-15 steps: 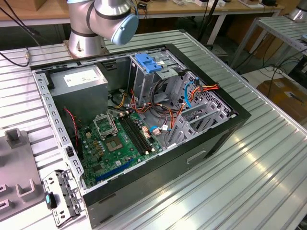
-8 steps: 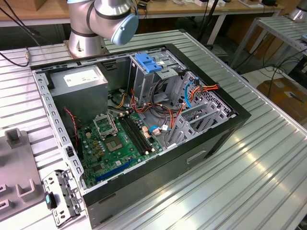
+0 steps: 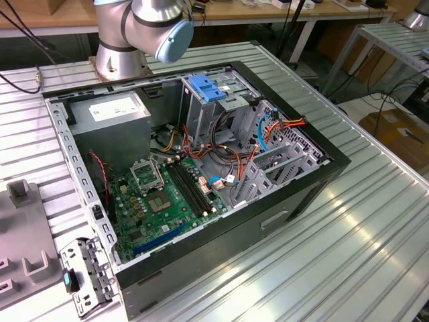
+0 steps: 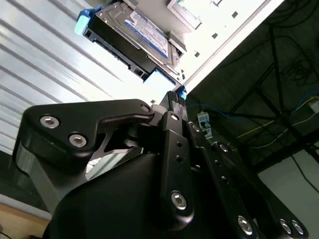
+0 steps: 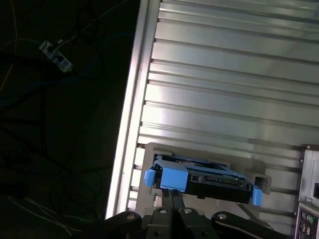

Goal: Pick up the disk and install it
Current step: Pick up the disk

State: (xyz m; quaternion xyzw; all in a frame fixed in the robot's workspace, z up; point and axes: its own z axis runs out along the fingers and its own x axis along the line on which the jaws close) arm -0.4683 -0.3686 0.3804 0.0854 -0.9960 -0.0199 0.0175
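Observation:
The disk (image 5: 209,180) lies flat on a grey holder (image 5: 260,174) on the ribbed metal table, close to the table's edge. It is a silver drive with a white-and-blue label (image 4: 144,31) and a blue plastic bracket (image 5: 172,177) along its edges. In both wrist views my gripper (image 5: 173,193) is lined up with the blue tab on the disk's near end (image 4: 160,79), with its two fingers pressed together. I cannot tell whether the tips touch the tab. The disk rests on the holder.
The open computer case (image 3: 315,181) lies on the table with its motherboard (image 3: 164,198), a grey power-supply box (image 3: 110,111) and a metal cage with a blue top (image 3: 204,87). The arm's base (image 3: 124,47) stands behind it. Beyond the table edge (image 5: 130,124) is dark floor with cables.

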